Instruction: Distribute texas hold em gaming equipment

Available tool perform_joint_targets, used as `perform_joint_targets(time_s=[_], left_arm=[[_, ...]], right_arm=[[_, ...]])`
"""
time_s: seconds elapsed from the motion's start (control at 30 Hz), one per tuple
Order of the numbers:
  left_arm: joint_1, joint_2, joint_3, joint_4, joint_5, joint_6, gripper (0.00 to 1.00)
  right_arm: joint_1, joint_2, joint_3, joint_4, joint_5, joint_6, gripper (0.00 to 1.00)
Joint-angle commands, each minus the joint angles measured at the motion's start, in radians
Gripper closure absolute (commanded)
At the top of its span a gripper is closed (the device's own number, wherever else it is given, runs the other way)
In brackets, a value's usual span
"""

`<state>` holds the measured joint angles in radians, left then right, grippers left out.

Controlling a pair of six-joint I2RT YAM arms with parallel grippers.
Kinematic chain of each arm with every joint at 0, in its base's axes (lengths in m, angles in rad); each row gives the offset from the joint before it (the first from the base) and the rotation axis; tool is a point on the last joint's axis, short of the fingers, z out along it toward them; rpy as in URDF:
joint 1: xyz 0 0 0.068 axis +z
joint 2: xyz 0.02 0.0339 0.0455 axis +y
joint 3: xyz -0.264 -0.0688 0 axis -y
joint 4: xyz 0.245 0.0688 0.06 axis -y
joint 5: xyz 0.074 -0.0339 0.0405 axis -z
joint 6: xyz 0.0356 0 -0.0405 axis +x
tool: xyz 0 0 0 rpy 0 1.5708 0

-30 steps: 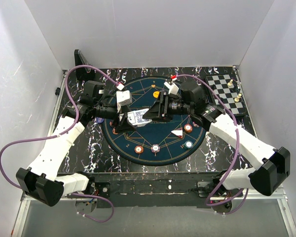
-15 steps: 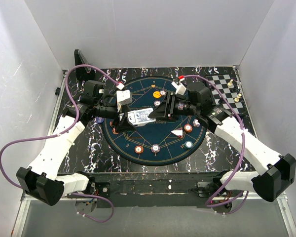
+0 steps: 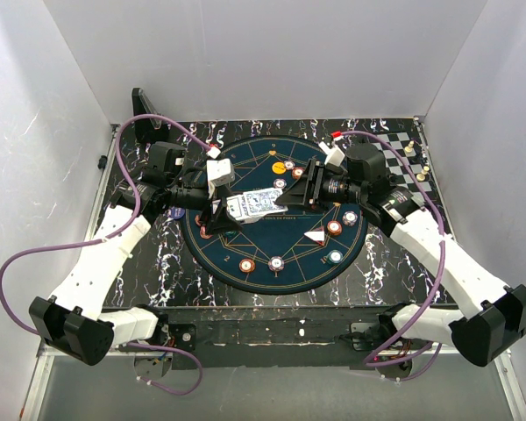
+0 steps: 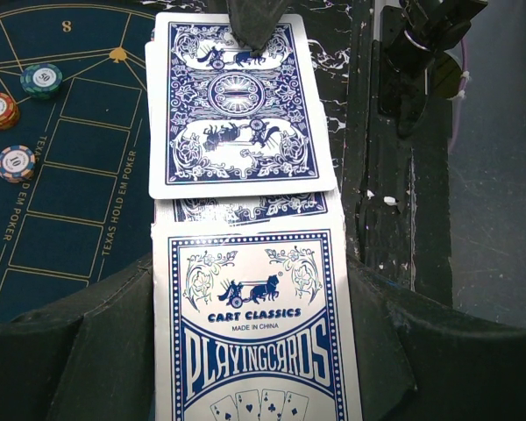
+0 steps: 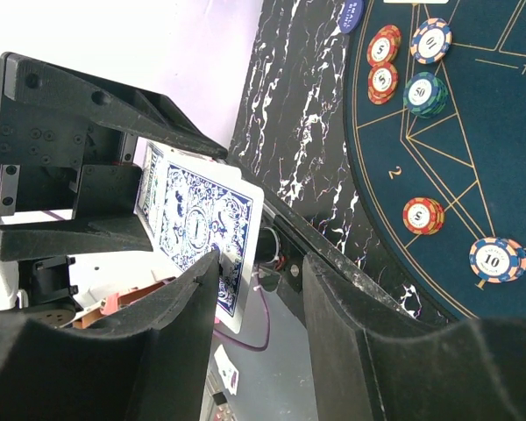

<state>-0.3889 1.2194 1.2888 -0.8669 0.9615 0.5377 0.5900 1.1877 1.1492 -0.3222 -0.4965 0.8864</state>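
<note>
My left gripper is shut on a blue-and-white playing-card box held above the left of the mat. One blue-backed card sticks far out of its open end, over another card. It also shows in the top view. My right gripper meets that card's far end; one of its fingertips lies on the card's back. In the right wrist view its jaws stand apart with the card against the left finger. Striped chips and a red-white triangle marker lie on the mat.
The round dark-blue mat fills the middle of the black marbled table. More chips and a yellow disc lie on it. A chessboard with small pieces is at the back right. White walls enclose three sides.
My right gripper has drawn back to the right, and the card has slid further out of the box with it. My left gripper has stayed put.
</note>
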Motion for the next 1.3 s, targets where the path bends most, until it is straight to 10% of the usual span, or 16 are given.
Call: perform_joint_targets(time_s=[0.0,0.33,1.27], left_arm=[[0.004,-0.027,0.030,0.032,0.046,-0.004,0.59],[0.004,-0.032,0.021,0.034,0.043,0.001,0.59],[0.004,-0.037,0.015,0.031,0.037,0.002,0.60]], right_arm=[[-0.002,-0.031,0.055,0.003,-0.007,-0.004,0.50],[-0.010,-0.059,0.073,-0.015,0.012,0.005,0.74],[-0.303,-0.031,0.103,0.050,-0.180,0.108,0.99]])
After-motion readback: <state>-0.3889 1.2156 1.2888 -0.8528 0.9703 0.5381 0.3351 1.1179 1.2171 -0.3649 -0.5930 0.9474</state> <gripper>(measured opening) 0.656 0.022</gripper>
